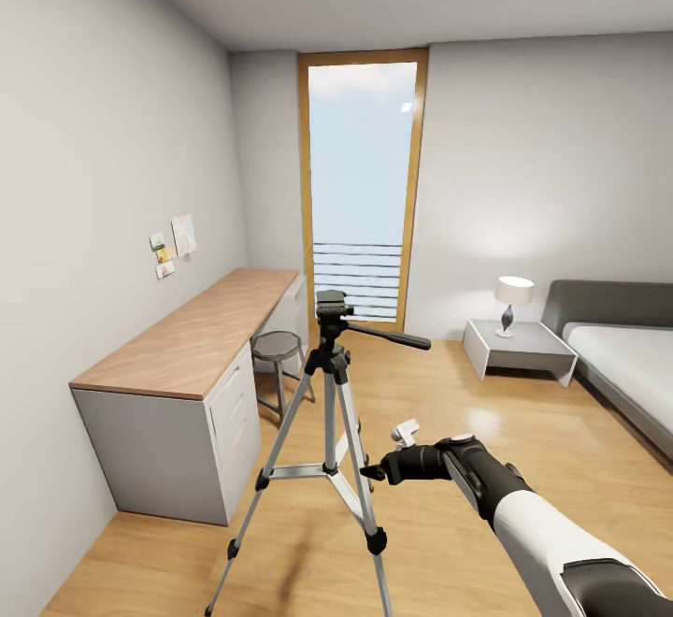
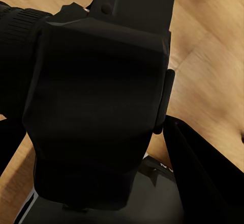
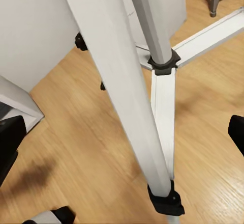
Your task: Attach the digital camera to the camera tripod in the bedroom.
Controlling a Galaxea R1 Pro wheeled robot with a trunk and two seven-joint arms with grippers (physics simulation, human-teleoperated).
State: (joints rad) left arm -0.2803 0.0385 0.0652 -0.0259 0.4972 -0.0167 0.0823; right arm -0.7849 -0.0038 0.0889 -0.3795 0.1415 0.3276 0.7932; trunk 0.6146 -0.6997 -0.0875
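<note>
Black right gripper (image 1: pixel 376 472): your jaws spread wide around a silver leg of the camera tripod (image 1: pixel 329 393), gripping nothing. Left gripper: jaws closed on the digital camera (image 2: pixel 96 107), at your 12 o'clock.

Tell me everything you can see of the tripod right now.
The camera tripod stands upright on the wood floor beside the desk, three silver legs spread, with black joints and feet. A centre column and braces tie the legs together. Its black head has nothing mounted on it, the pan handle pointing toward the bed side. The right gripper sits close to a leg near the braces; contact can't be told.
</note>
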